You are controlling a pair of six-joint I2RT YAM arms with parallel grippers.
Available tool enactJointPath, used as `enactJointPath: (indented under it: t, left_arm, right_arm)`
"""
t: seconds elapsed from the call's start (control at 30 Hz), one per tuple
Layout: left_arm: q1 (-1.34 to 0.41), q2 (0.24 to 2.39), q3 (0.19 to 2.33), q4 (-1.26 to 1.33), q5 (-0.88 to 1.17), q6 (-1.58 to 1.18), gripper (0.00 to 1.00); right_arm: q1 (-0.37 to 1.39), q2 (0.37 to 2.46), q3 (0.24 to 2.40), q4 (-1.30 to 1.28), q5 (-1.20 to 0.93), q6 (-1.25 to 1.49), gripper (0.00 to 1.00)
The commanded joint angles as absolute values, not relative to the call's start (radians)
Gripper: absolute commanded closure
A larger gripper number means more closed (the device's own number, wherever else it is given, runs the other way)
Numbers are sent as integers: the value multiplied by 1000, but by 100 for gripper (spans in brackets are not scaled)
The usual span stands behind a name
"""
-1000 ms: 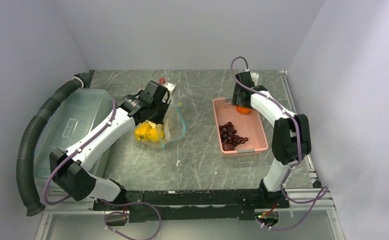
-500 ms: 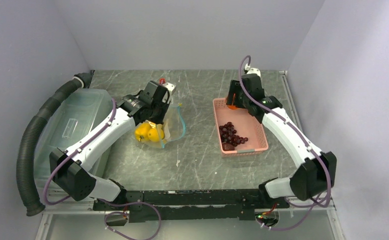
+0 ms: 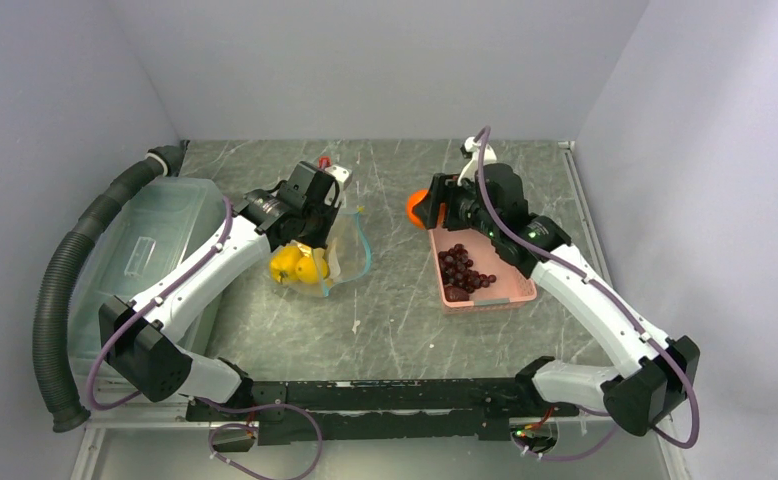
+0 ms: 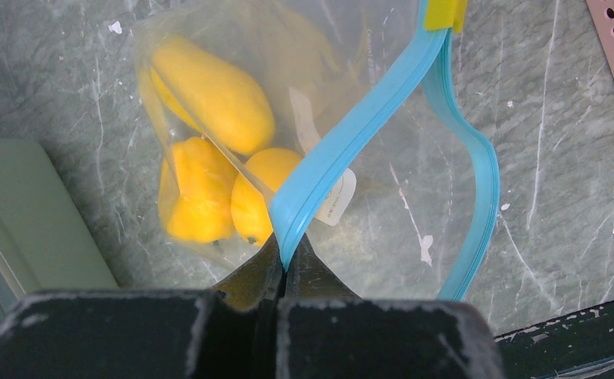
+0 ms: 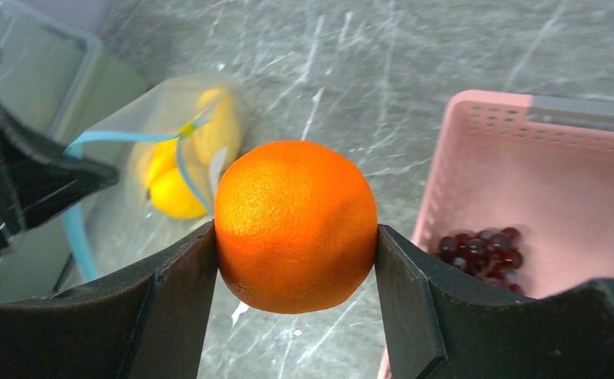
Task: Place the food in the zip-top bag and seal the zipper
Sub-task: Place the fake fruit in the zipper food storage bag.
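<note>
The bag (image 4: 398,197) lies left of the worktop's (image 3: 395,300) middle, three yellow pieces (image 4: 209,158) inside, its mouth gaping. My left fingers (image 4: 252,276) are pressed together on one side of the blue zipper (image 4: 351,134). Further right, my right fingers (image 5: 170,316) pinch the orange ball (image 5: 296,225) above the worktop, just beside the pink basket's (image 5: 525,118) far left corner. Grapes (image 5: 481,246) lie in that basket.

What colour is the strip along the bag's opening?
Teal-blue strip, clearest in the left wrist view.

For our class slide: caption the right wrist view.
Right gripper holds the orange ball between zip-top bag and pink basket.
</note>
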State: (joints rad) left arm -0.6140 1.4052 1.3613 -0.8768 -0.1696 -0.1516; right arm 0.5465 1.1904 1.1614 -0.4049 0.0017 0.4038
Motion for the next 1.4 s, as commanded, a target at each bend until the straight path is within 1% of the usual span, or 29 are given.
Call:
enactJointPath:
  t: [0.0, 0.4, 0.63, 0.9, 1.2, 1.37]
  left_arm:
    - [-615, 1400, 1353, -858, -167, -149, 100]
    - [-615, 1397, 1355, -860, -162, -149, 100]
    - [-615, 1393, 1355, -859, -160, -148, 100]
    - [-615, 1391, 1355, -859, -152, -148, 100]
    - [-615, 1390, 1356, -859, -151, -150, 100]
    - [-615, 1387, 1357, -860, -150, -149, 100]
  right_arm:
    - [594, 1164, 1138, -285, -118, 433, 73]
    - [770, 1271, 1185, -251, -72, 447, 72]
    - [829, 1371, 1230, -228, -56, 459, 72]
    - [842, 1447, 1266, -190, -16, 502, 72]
    - [846, 1522, 1282, -136, -65, 568, 72]
    - [847, 1567, 1294, -123, -50, 602, 72]
